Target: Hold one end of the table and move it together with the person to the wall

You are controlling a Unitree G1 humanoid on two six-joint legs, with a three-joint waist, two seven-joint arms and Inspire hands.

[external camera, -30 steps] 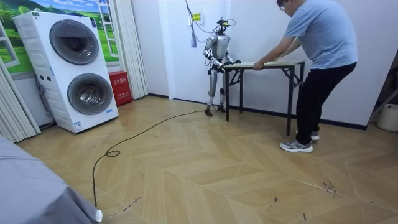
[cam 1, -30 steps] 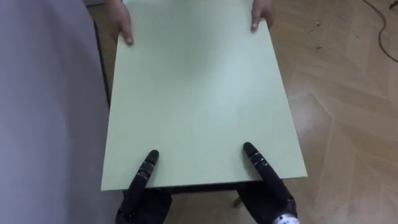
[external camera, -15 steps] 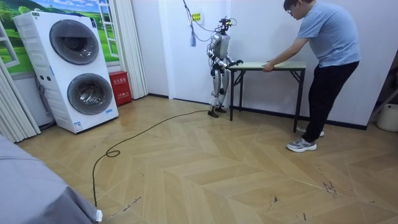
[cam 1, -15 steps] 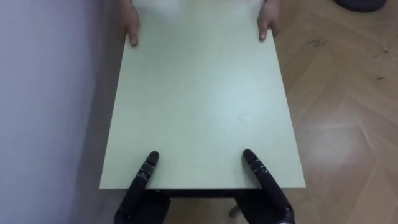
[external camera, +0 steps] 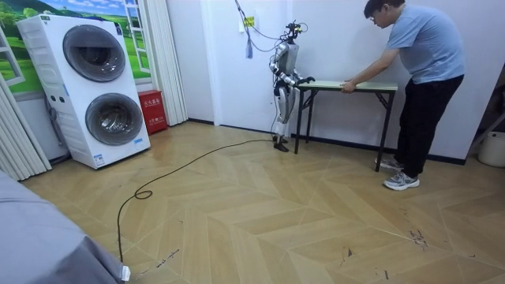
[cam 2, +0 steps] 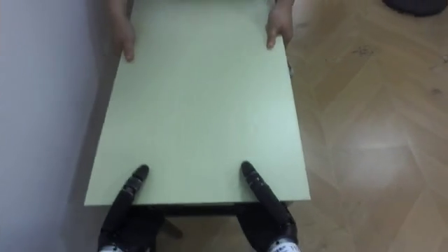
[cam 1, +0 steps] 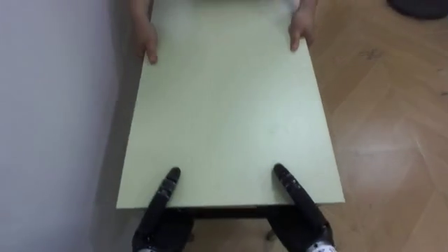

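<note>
Left eye view, left hand (cam 1: 159, 210), right hand (cam 1: 299, 206) at table (cam 1: 231, 105) near edge, grip unclear

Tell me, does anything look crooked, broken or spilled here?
Nothing stands out. The table sits level and looks whole, with the robot's left hand and right hand at its near edge and a person's hands at the far edge. The wooden floor has a few small dark scuffs.

The left hand (cam 2: 124, 210), right hand (cam 2: 263, 207) touch the table (cam 2: 196, 105).
</note>
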